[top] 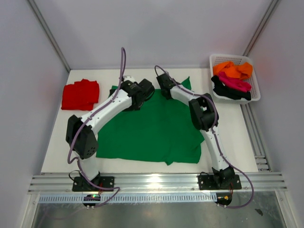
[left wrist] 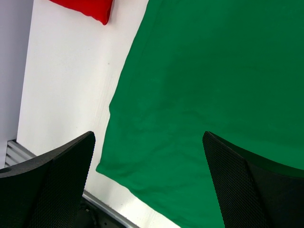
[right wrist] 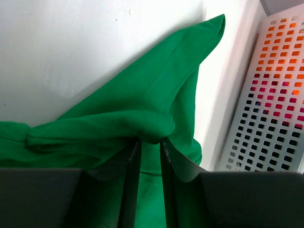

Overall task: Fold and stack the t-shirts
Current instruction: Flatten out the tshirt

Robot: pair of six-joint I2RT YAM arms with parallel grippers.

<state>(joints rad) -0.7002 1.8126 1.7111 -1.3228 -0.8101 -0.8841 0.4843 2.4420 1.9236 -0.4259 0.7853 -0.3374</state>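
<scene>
A bright green t-shirt [top: 152,133] lies spread flat across the middle of the white table [top: 53,142]. My left gripper [top: 144,91] hovers over the shirt's far left part, open and empty; in the left wrist view [left wrist: 148,137] its jaws stand wide apart above the green cloth [left wrist: 199,71]. My right gripper [top: 164,85] is at the shirt's far edge, shut on a bunched fold of the green shirt [right wrist: 156,90], as the right wrist view [right wrist: 149,140] shows. A folded red t-shirt [top: 80,94] lies at the far left and also shows in the left wrist view [left wrist: 90,7].
A white mesh basket [top: 257,88] at the far right holds an orange shirt [top: 232,70], a magenta shirt [top: 236,83] and a black shirt [top: 227,91]. Its wall [right wrist: 266,104] stands close to the right of my right gripper. A metal rail [top: 156,181] runs along the near edge.
</scene>
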